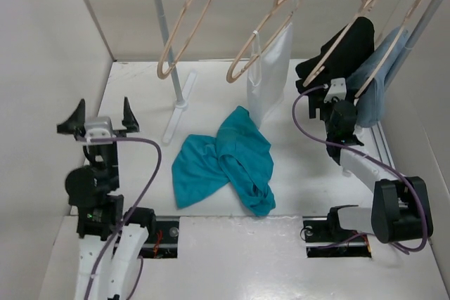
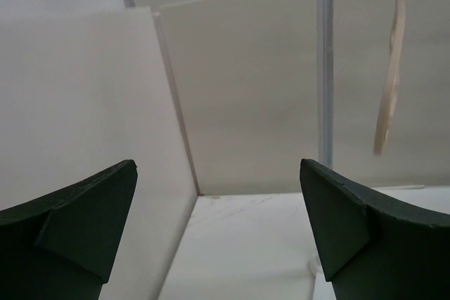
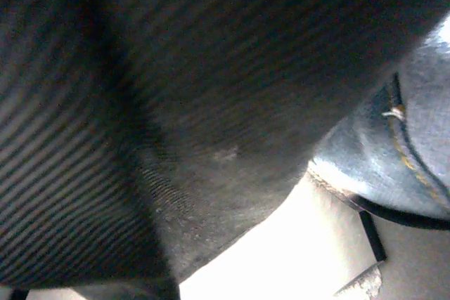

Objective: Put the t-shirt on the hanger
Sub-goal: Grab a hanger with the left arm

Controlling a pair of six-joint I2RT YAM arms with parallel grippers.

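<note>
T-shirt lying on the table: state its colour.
The t-shirt is plain teal, clearest in the top external view.

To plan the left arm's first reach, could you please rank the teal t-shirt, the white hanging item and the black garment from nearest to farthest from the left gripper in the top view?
From the left gripper:
1. teal t-shirt, crumpled on the table, centre.
2. white hanging item, in the middle, farther back.
3. black garment, hanging toward the right.
</note>
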